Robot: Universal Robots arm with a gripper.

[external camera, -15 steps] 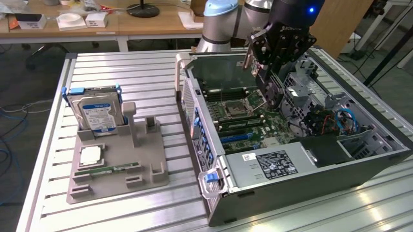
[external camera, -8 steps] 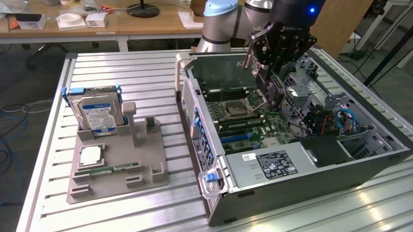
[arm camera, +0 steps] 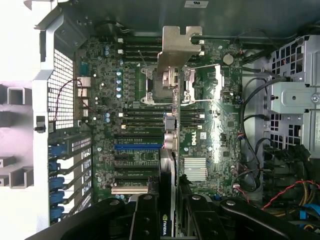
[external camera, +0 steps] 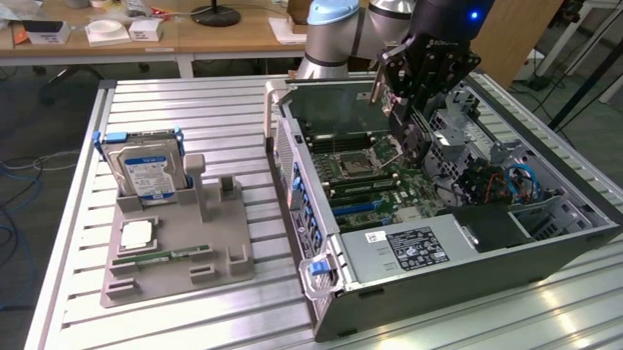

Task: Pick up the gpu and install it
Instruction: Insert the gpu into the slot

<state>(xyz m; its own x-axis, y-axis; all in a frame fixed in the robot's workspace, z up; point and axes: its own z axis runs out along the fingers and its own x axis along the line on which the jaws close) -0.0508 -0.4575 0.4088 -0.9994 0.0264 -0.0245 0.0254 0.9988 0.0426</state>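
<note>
Here the gripper (arm camera: 170, 212) pinches the gpu (arm camera: 172, 135) edge-on — poised above the motherboard (arm camera: 222, 125).

DELL in white on the motherboard (arm camera: 210, 150), just beside its silver heatsink (arm camera: 195, 167), NVIDIA logo on the gpu (arm camera: 170, 135) edge-on above the motherboard, power supply label (external camera: 416, 248) print unreadable

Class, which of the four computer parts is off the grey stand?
The gpu: the end effector holds it over the motherboard. The hard drive, CPU and RAM stick sit on the stand.
</note>
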